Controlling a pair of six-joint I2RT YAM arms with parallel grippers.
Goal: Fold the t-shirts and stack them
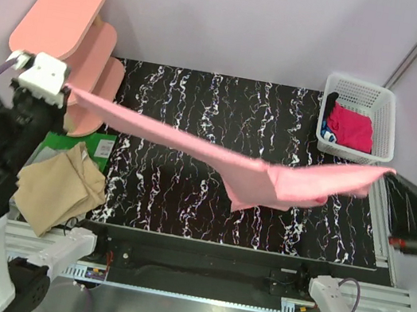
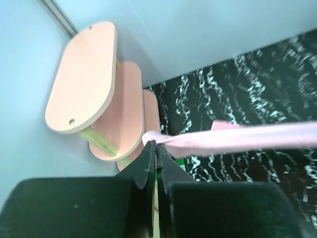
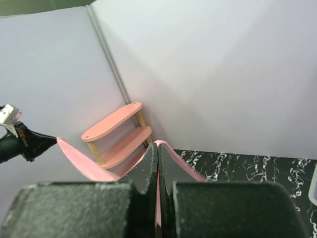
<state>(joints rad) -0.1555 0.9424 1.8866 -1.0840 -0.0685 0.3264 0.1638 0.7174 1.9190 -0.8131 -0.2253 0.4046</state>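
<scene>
The pink t-shirt is held stretched in the air above the bench, one end pinched in the closed left gripper, the other in the closed right gripper.

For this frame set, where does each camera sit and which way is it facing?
Top external: above and behind the arm bases, looking down on the table; both arms show, holding up the pink t-shirt.
Left wrist: behind the shut left jaws, facing the pink shelf and back wall.
Right wrist: behind the shut right jaws, facing left, the left arm in sight.
Shared: all see shirt and shelf.
</scene>
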